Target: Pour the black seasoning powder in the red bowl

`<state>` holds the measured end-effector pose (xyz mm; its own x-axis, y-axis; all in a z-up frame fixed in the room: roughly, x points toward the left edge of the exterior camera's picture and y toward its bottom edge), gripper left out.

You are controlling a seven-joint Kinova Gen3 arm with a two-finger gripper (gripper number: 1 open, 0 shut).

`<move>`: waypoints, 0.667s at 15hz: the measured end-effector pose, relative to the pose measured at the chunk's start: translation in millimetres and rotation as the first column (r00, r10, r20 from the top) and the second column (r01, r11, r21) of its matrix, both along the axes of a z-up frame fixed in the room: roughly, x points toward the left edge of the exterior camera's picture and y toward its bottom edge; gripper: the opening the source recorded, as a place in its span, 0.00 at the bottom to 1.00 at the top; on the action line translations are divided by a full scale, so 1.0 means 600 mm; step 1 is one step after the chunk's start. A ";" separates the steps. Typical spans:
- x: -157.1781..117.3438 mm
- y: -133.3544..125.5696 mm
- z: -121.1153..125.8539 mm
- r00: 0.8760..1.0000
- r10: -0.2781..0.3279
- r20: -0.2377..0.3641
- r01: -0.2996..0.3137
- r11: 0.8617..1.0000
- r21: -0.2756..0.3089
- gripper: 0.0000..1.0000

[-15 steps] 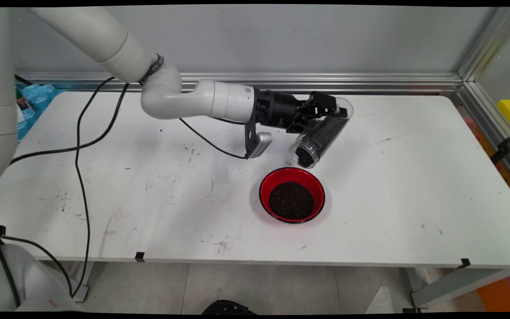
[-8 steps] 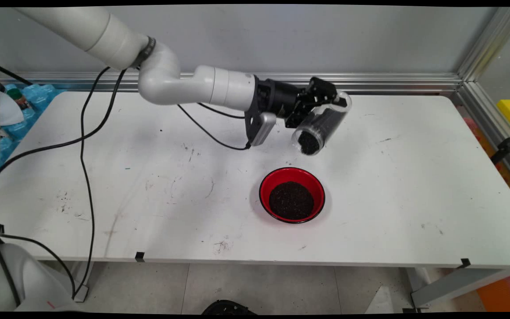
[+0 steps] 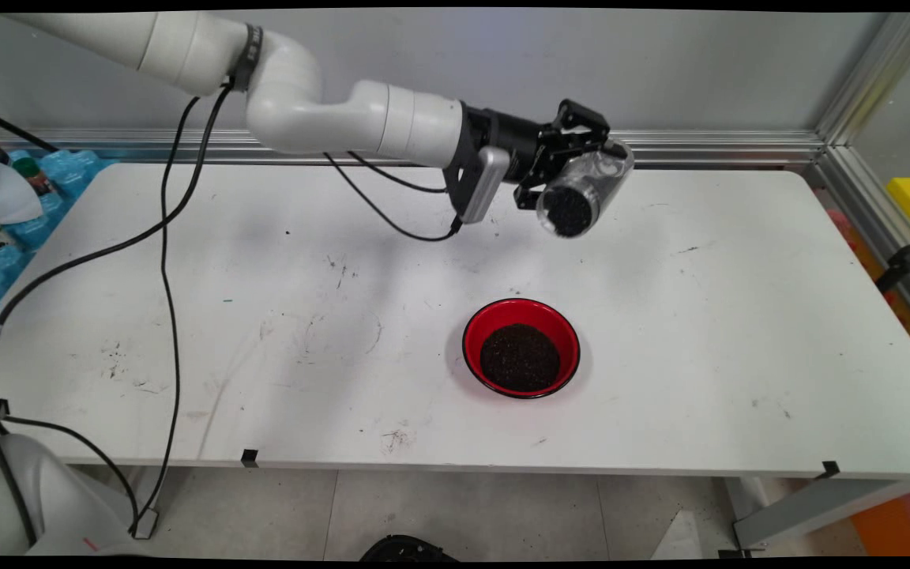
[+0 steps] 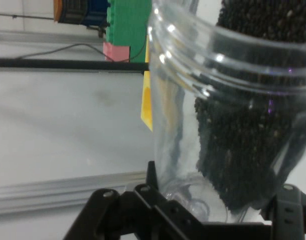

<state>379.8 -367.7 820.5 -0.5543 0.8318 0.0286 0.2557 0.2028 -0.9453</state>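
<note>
Claw (image 3: 564,162) sideways, clamping tilted jar (image 3: 581,197)

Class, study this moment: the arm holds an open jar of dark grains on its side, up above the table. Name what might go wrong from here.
1. The jar lies tilted, mouth open, away from the red bowl; grains may spill onto the table.
2. The gripper clamps smooth clear plastic, so the jar might slip.
</note>
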 end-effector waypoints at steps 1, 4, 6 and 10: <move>-0.002 -0.004 0.009 1.000 0.008 -0.015 -0.007 1.000 0.020 0.00; -0.006 -0.013 0.030 0.998 0.032 -0.053 -0.028 0.997 0.078 0.00; -0.007 -0.020 0.042 0.996 0.052 -0.077 -0.043 0.992 0.117 0.00; -0.017 -0.029 0.060 0.987 0.098 -0.127 -0.071 0.977 0.203 0.00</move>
<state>369.8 -385.3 856.4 -0.6020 0.7525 0.2670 0.1015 0.4038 -0.9092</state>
